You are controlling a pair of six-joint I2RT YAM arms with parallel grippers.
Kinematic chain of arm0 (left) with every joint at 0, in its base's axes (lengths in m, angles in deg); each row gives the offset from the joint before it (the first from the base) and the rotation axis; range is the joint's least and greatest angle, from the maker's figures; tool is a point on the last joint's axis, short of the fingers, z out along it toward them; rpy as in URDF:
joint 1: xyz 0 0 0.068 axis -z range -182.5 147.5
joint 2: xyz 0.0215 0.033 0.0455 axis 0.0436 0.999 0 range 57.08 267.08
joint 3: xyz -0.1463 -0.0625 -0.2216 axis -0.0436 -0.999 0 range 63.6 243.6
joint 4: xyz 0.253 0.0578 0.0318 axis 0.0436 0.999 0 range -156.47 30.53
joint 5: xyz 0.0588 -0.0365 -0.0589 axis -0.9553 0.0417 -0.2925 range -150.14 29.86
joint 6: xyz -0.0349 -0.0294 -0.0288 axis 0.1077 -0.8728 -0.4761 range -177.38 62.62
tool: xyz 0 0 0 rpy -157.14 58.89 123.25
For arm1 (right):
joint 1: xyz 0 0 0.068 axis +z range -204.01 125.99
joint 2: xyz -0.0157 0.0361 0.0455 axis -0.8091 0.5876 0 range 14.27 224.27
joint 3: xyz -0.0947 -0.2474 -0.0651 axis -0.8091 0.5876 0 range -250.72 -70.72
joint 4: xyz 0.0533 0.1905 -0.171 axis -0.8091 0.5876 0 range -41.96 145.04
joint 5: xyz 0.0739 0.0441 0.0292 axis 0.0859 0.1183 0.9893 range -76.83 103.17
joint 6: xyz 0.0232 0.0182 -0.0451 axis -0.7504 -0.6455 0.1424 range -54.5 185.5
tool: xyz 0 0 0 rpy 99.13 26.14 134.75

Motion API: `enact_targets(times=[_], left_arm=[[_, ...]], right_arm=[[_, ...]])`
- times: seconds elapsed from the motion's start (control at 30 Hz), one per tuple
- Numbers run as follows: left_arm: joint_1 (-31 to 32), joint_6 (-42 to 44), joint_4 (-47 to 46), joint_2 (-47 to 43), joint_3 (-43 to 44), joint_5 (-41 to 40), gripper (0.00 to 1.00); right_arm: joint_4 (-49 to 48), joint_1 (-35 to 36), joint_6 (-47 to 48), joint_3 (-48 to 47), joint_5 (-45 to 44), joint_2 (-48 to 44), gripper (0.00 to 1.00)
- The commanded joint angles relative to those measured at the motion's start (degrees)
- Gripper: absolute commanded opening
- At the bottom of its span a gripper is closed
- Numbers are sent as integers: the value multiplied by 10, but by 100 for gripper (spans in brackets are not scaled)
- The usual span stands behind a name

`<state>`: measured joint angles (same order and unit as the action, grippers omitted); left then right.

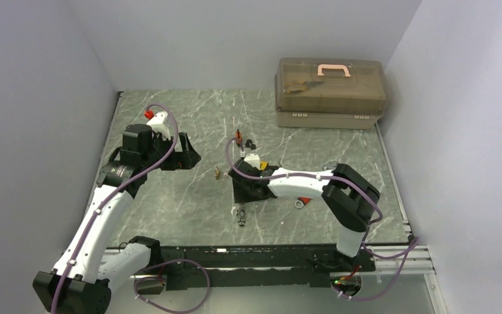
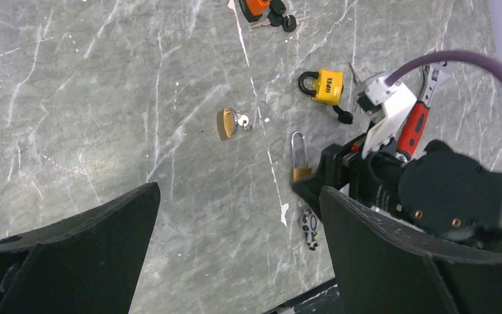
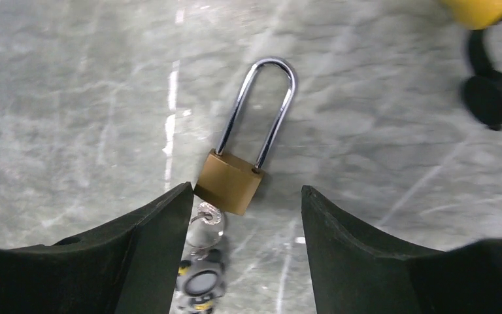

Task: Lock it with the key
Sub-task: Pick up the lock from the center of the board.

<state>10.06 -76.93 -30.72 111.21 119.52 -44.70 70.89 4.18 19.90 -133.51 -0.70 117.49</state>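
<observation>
Grey veined stone is stretching under everything in the top view, where the marbled tabletop point(image 1: 170, 216) is carrying the whole scene. The right gripper point(image 1: 246, 188) is hanging low over its middle and hiding the lock beneath it. The left gripper point(image 1: 186, 157) is hovering well apart to the left, jaws spread wide and empty, and a translucent brown plastic toolbox with a pink handle point(image 1: 330, 91) is sitting in the far right corner, out of the way. In the left wrist view, the brass padlock with a long steel shackle point(image 2: 300, 171) is lying flat just beside the right arm's black fingers, with a small bunch of keys point(image 2: 310, 226) trailing from its base. A yellow padlock point(image 2: 327, 86) and a red-handled adjustable wrench point(image 2: 413, 127) are crowding the space nearby, while a round brass lock point(image 2: 227, 122) and an orange padlock point(image 2: 258, 6) are lying farther off. In the right wrist view, the right fingers are standing spread on either side of the brass body, pinching nothing, and a silver key point(image 3: 206, 216) is apparently sitting in its base. Whether the shackle is latched I cannot tell. The lock is looking small, dense and rigid, and probably prone to sliding on the polished stone. Gripping across the flat brass body is looking safer than the slick shackle, and the thin key head, crowded by its ring, is looking fiddly to turn.
</observation>
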Motion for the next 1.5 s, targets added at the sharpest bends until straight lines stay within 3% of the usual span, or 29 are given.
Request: enact_targets(times=[0.0, 0.27, 0.5, 0.63, 0.83, 0.97, 1.13, 1.3, 1.47], left_arm=[[0, 14, -16, -10, 0, 9, 99], [0, 12, -21, -10, -2, 13, 99], [0, 13, -19, -12, -3, 12, 99], [0, 12, -20, -12, -4, 12, 99], [0, 30, -22, 3, 0, 62, 99], [5, 64, -47, 10, 1, 153, 96], [44, 101, -96, -1, 15, 264, 92], [111, 154, -122, -17, 47, 329, 90], [114, 171, -150, -49, 52, 412, 76]], right_arm=[[4, -20, -10, 22, -3, -23, 65], [30, -13, -4, -24, -15, 19, 64], [64, -8, -2, -56, -25, 47, 52], [70, -2, 1, -46, -31, 45, 40], [24, 0, 82, -9, -24, -26, 9], [-23, 0, 172, 23, 48, -119, 2], [-58, -1, 253, 58, 207, -245, 0], [-108, -10, 273, 80, 365, -355, 0], [-133, -31, 261, 78, 466, -425, 0]])
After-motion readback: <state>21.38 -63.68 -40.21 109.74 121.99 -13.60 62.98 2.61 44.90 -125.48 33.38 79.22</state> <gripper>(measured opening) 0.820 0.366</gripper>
